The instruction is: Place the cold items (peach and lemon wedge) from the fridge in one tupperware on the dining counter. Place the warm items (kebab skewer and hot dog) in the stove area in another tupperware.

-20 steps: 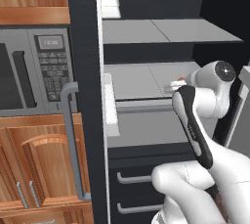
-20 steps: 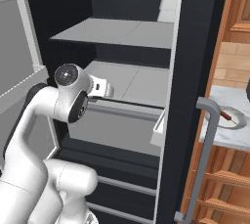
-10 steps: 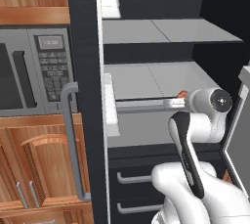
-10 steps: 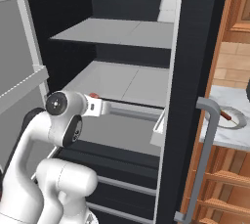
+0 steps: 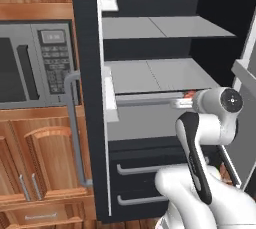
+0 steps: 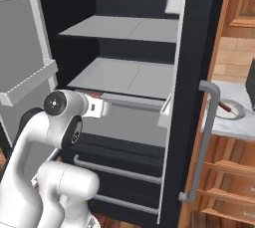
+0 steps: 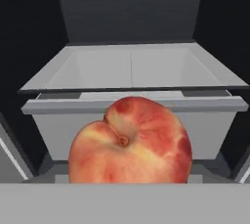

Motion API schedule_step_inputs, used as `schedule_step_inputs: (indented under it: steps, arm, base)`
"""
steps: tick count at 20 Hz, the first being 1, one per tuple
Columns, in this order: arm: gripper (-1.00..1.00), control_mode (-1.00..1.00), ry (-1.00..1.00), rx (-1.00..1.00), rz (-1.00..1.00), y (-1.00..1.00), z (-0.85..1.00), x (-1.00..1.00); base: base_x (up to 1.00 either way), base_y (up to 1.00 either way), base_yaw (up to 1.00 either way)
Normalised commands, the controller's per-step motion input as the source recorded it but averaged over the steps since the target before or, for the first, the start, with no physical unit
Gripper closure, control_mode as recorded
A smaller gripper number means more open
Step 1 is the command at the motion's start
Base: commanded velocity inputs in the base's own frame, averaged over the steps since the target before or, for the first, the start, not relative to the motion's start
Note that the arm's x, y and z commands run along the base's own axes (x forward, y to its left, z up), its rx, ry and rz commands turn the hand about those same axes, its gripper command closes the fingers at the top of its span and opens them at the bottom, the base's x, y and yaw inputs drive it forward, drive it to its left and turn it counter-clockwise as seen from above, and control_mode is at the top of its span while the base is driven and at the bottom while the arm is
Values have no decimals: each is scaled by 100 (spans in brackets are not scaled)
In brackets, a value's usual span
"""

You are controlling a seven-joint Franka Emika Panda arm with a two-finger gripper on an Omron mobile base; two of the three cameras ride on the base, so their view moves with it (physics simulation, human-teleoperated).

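Peach [image 7: 129,142] sits close before the hand camera, in front of the fridge drawer [image 7: 132,120], apparently clamped between the fingers. Step in hand, by my judgement: carrying the first cold item out of the fridge [image 5: 165,73]. Next: withdraw clear of the shelf edge, then drive to the dining tabletop tupperware.

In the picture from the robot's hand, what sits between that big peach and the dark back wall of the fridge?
In the hand view, a pale grey drawer stands right behind the peach, with a grey shelf above it running to the fridge's back wall. No other food lies there.
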Motion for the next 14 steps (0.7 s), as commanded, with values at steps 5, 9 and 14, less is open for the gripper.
schedule_step_inputs:
  steps: [5, 9, 14]
  arm:
    - [100, 100, 0, 0, 0, 0, 0, 0]
    - [100, 100, 0, 0, 0, 0, 0, 0]
    - [100, 100, 0, 0, 0, 0, 0, 0]
  base:
    - [-100, -15, -25]
    - [-100, -21, -33]
    - [-100, -17, -35]
